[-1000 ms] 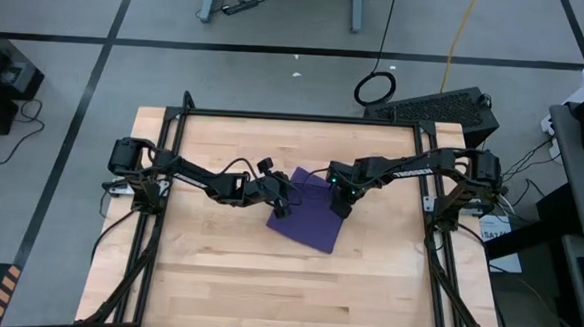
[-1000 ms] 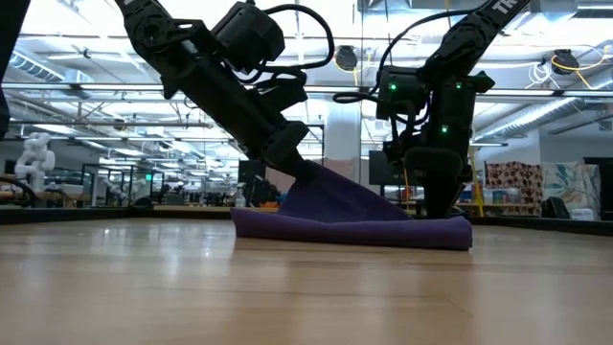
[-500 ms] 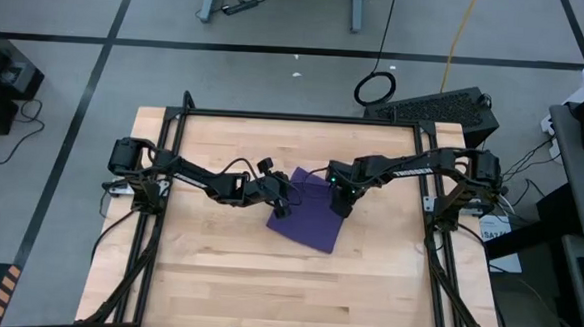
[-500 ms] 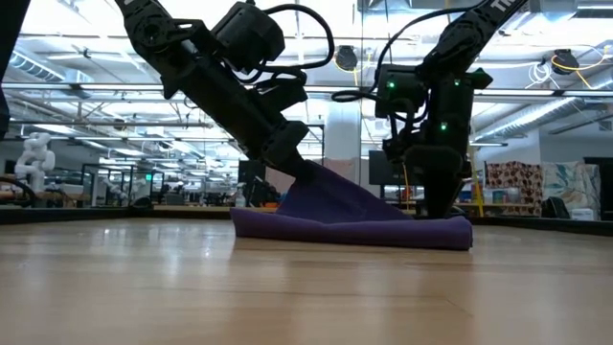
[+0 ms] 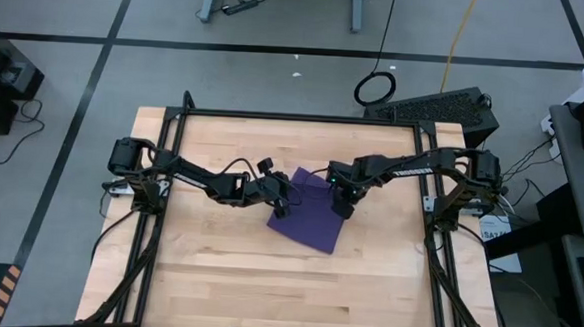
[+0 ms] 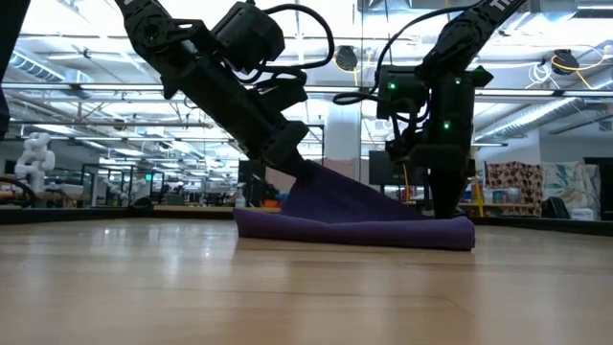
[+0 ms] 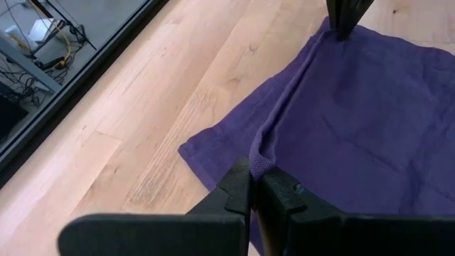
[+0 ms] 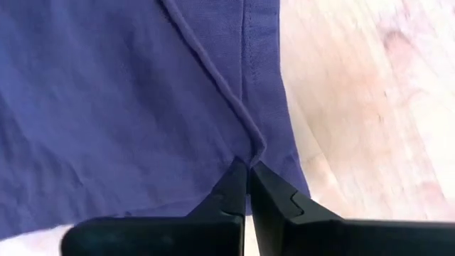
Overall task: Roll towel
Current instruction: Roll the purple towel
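Towel point(image 5: 309, 218) — one edge pinched in left gripper point(image 7: 254, 171) jaws, another in right gripper point(image 8: 248, 169) jaws

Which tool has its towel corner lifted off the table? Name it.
The left tool: it holds its pinched corner of the towel raised, so the cloth slopes up to it. The right tool pinches its corner down at tabletop level.

The towel point(image 8: 128, 92) runs past the right wrist view's edges, its full outline cut off.
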Controlling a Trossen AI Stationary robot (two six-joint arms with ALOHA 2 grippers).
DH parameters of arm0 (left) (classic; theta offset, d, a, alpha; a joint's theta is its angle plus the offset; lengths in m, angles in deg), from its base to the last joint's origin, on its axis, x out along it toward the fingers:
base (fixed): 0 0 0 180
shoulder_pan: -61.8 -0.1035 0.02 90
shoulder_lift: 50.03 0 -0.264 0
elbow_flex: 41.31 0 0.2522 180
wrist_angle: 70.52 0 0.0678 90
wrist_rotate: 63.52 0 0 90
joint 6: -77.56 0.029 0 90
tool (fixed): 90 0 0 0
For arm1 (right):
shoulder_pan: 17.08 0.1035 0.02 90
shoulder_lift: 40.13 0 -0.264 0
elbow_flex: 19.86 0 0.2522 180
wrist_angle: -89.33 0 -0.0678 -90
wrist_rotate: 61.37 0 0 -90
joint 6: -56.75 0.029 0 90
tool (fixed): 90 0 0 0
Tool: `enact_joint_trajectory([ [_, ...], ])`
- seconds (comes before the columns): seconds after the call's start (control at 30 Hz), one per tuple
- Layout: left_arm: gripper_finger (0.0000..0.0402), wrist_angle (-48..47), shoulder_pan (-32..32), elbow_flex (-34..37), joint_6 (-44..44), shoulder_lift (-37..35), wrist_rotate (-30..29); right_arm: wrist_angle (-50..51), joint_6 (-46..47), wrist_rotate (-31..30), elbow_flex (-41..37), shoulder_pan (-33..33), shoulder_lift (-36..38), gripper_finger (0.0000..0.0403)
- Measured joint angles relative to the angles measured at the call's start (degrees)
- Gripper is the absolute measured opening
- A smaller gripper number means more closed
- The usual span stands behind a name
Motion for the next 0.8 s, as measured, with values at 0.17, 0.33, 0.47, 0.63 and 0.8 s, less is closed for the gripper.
enact_joint_trajectory([
  [0.17, 0.0015, 0.27, 0.74, 0.0, 0.38, -0.74, 0.08, 2.4, -0.45, 2.17, 1.77, 0.62, 0.0, 0.0003],
  [0.33, 0.0015, 0.54, 0.89, 0.0, 1.13, -1.86, 0.31, 6.36, -0.56, 2.24, 4.13, 1.66, 0.0, 0.0003],
  [0.47, 0.0015, 2.32, 0.89, 0.0, 2.0, -2.05, 0.41, 10.36, -0.5, 2.24, 5.93, 2.23, 0.0, 0.0003],
  [0.63, 0.0015, 3.11, 0.3, 0.0, 2.04, -2.05, 0.62, 13.4, 0.43, 2.19, 7.44, 2.96, 0.0, 0.0003],
  [0.8, 0.0015, 3.2, -0.64, 0.0, 1.86, -2.05, 0.68, 13.57, 1.32, 1.6, 7.44, 3.32, 0.04, 0.0003],
])
